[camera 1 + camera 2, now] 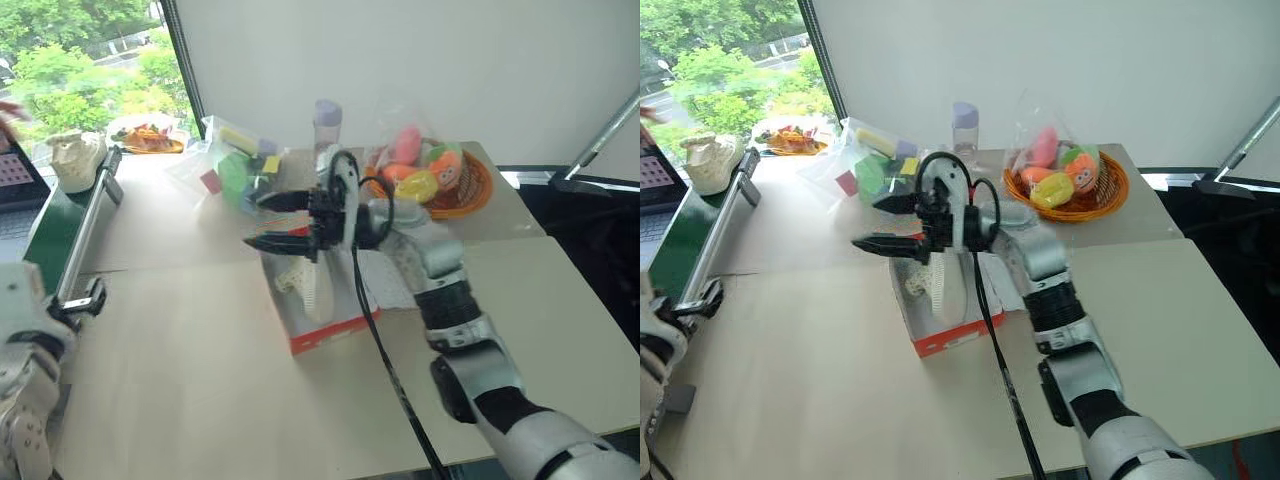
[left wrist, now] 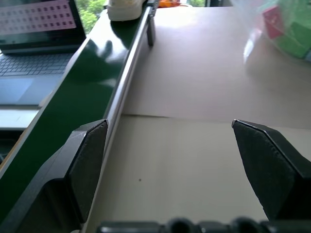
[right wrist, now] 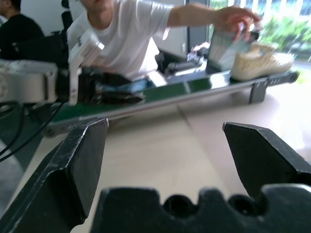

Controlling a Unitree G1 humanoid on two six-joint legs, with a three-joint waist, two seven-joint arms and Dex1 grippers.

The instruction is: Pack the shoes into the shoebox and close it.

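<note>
Right gripper (image 1: 885, 223), jaws spread and empty, above red shoebox (image 1: 945, 338) holding one sneaker (image 1: 928, 282); second sneaker (image 1: 708, 160) far left risks omission before closing

Right arm reaches across over the shoebox (image 1: 940, 320), right gripper (image 1: 885, 222) pointing sideways, fingers spread wide, holding nothing. Left gripper (image 2: 170, 165) sits well left of the box, fingers wide apart too.
</note>
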